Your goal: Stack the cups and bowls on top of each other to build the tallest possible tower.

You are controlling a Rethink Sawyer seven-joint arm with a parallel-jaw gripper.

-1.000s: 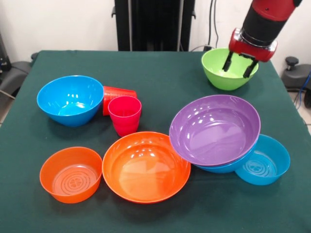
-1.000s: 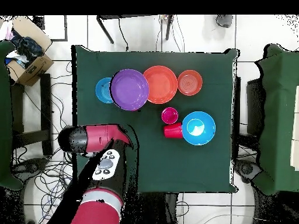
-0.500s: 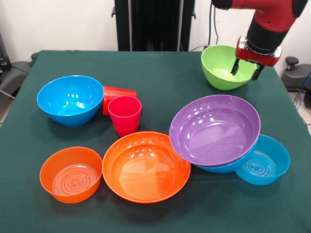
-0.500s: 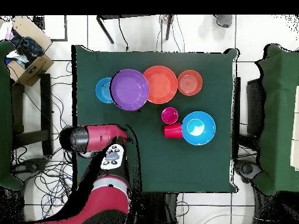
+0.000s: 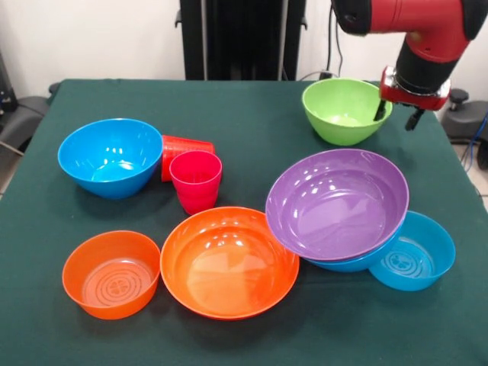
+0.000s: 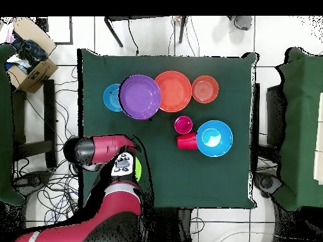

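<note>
The lime green bowl (image 5: 343, 110) stands at the table's far right; only a sliver of it (image 6: 137, 167) shows beside the arm from overhead. My gripper (image 5: 396, 113) is open and straddles its right rim, one finger inside and one outside. The purple bowl (image 5: 337, 202) (image 6: 140, 96) rests tilted on a large blue bowl (image 5: 352, 264), next to the light blue bowl (image 5: 417, 253). The pink cup (image 5: 196, 181) stands upright. The red-orange cup (image 5: 185, 150) lies on its side behind it. The small magenta bowl is out of view.
Another large blue bowl (image 5: 110, 156) sits at the left. The large orange bowl (image 5: 229, 261) and the small ringed orange bowl (image 5: 112, 273) are near the front edge. The green table (image 5: 252, 114) has chairs, cables and a cardboard box (image 6: 28, 63) around it.
My gripper has moved right, from inside the green bowl to its right rim. The green bowl has shifted a little to the left. Everything else is unmoved.
</note>
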